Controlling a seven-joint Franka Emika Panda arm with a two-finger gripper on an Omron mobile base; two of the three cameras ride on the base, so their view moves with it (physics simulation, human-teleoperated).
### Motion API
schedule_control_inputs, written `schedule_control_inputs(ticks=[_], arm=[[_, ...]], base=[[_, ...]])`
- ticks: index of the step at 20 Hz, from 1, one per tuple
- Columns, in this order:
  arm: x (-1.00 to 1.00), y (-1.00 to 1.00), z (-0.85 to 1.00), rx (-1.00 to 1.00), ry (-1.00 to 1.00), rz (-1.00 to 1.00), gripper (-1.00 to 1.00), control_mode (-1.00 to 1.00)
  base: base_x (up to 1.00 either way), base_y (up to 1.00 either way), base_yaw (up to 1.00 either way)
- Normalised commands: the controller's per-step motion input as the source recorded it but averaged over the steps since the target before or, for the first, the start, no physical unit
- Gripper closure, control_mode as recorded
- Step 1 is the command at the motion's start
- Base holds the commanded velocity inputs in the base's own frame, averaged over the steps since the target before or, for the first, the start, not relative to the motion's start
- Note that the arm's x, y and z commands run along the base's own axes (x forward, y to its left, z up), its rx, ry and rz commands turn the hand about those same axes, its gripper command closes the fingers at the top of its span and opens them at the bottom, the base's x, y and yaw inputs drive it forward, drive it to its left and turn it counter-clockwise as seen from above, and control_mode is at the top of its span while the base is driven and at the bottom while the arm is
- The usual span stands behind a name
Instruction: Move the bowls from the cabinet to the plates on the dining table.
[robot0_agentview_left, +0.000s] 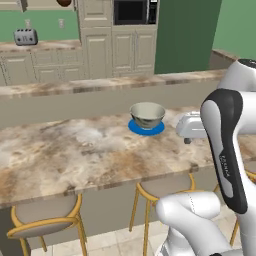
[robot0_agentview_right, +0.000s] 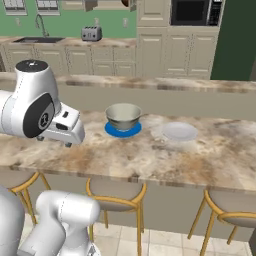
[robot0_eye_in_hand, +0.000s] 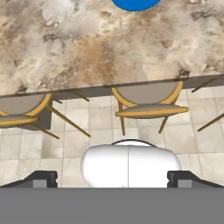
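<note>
The grey-white bowl (robot0_agentview_left: 147, 114) (robot0_agentview_right: 123, 116) stands upright on the blue plate (robot0_agentview_left: 146, 128) (robot0_agentview_right: 122, 131) (robot0_eye_in_hand: 135, 3) on the dining table (robot0_agentview_left: 75, 150) (robot0_agentview_right: 210, 150). To its right lies the pale plate (robot0_agentview_right: 180, 131), bare. The reddish-brown bowl (robot0_agentview_left: 64, 2) (robot0_agentview_right: 128, 2) shows at the top edge, in the wall cabinet (robot0_agentview_left: 42, 4) across the room. My gripper (robot0_eye_in_hand: 113, 178) is open and holds nothing. It hangs over the table's near edge, on my side of the blue plate and apart from it, looking down at the stools. Its white hand (robot0_agentview_left: 192, 125) (robot0_agentview_right: 62, 127) hides the pale plate in the left base view.
Yellow-framed stools (robot0_agentview_left: 45, 215) (robot0_agentview_right: 117, 192) (robot0_eye_in_hand: 148, 103) stand under the table's near edge. A second stone counter (robot0_agentview_left: 100, 82) runs behind the table. On the far worktop sit a toaster (robot0_agentview_left: 25, 36) (robot0_agentview_right: 91, 33) and a sink (robot0_agentview_right: 37, 39); a black microwave (robot0_agentview_left: 132, 11) is built into the tall unit.
</note>
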Motion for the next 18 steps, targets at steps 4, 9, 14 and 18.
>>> schedule_control_inputs(ticks=[4,9,14,18], arm=[[0.00,0.00,0.00,0.00,0.00,0.00,-1.00,1.00],[0.00,0.00,0.00,0.00,0.00,0.00,-1.00,1.00],[0.00,0.00,0.00,0.00,0.00,0.00,-1.00,1.00],[0.00,0.00,0.00,0.00,0.00,0.00,-1.00,1.00]], base=[[-0.45,0.68,0.06],[-0.24,0.79,0.10],[-0.16,1.00,0.08],[-0.12,1.00,0.05]])
